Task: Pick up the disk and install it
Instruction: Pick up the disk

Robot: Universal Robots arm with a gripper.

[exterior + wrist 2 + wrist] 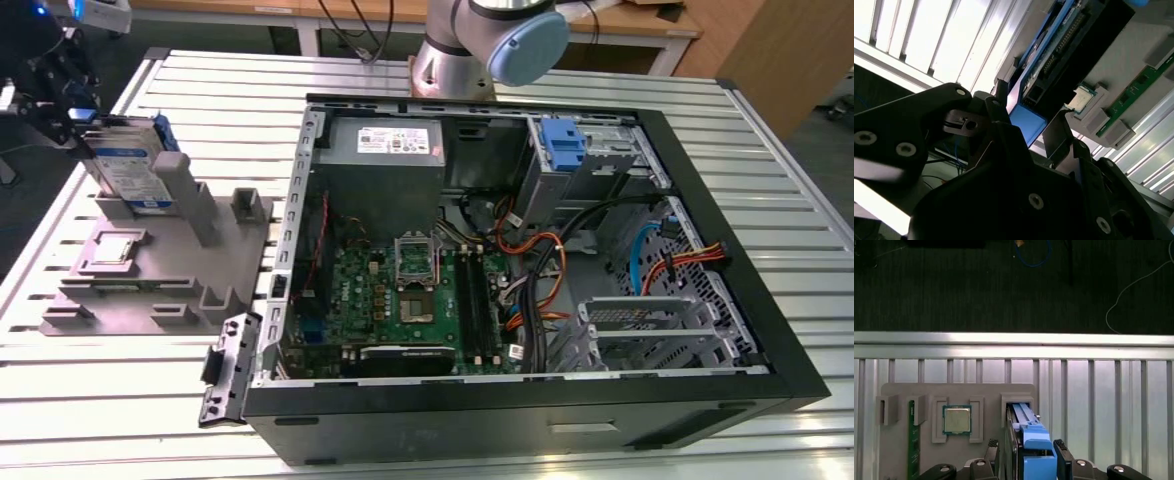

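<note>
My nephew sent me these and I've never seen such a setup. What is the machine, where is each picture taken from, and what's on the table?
It is a single robot arm with a gripper, working at a slatted metal table. The exterior view comes from a camera off the arm and takes in the whole scene: an open computer case and, on that view's left, a grey plastic stand. Both wrist views come from cameras riding on the arm. They show the gripper down at the disk, a hard drive in a blue frame standing on edge in the stand. Beside it the stand holds a processor chip and a green memory stick. The disk is not yet in the case.
</note>
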